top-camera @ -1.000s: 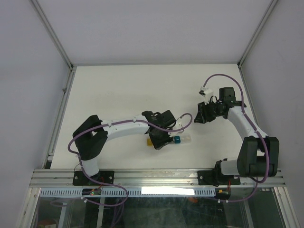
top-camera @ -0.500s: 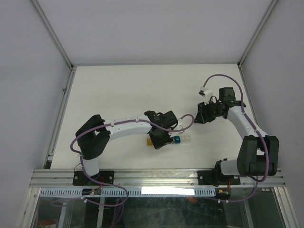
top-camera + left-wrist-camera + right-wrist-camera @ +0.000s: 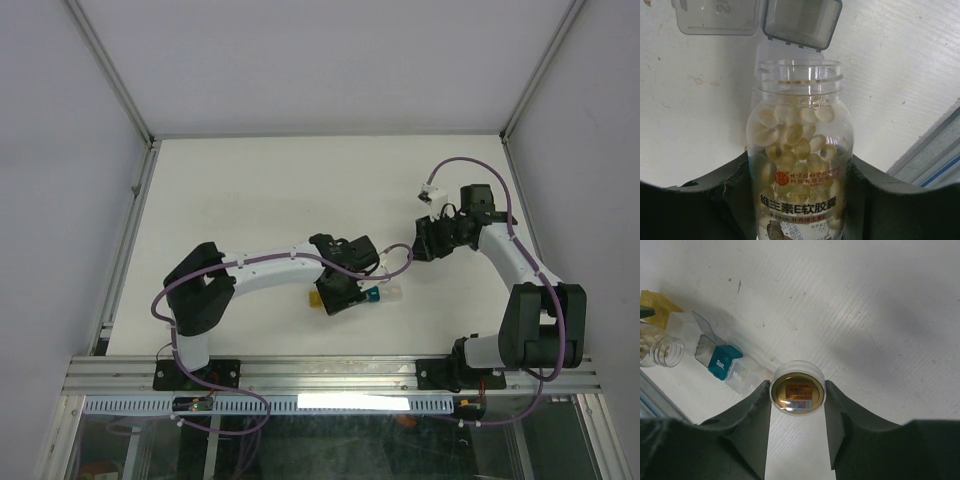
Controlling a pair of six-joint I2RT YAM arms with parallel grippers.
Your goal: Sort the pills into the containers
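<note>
Left gripper (image 3: 800, 172) is clamped on the pill bottle (image 3: 801, 125) at its label, with the uncapped mouth aimed forward, apparently set for pouring. The pills (image 3: 792, 142) in view sit inside the bottle, heaped toward the neck. Just beyond the mouth lie the containers (image 3: 799, 25), lids hinged open to receive. Farther off, the right gripper (image 3: 797, 405) pinches the bottle cap (image 3: 797, 390) above the table (image 3: 875, 305), judged to be held aside, clear of the pour.
</note>
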